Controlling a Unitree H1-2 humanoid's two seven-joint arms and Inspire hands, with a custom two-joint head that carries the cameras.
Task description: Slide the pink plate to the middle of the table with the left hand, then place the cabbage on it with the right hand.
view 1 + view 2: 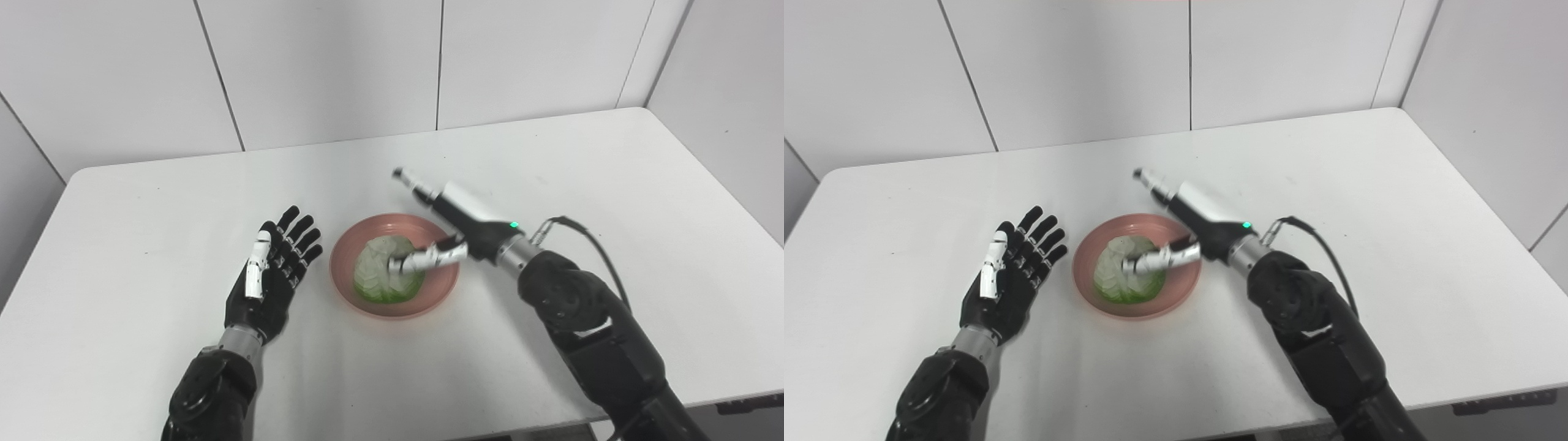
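The pink plate [345, 252] sits near the middle of the white table [153, 202]. On it rests the cabbage [375, 278], pale on top and green at its near side. My right hand [460, 222] hovers over the plate's right rim. Its fingers stretch out straight past the far side of the plate, and its thumb [422, 258] lies against the top right of the cabbage. The hand is spread, not closed around the cabbage. My left hand [272, 269] hovers left of the plate, palm up, fingers apart and holding nothing, a small gap from the rim.
White wall panels [331, 67] stand behind the table and along its right side. The table's front edge [429, 432] runs close to both forearms. A black cable [588, 236] loops off the right wrist.
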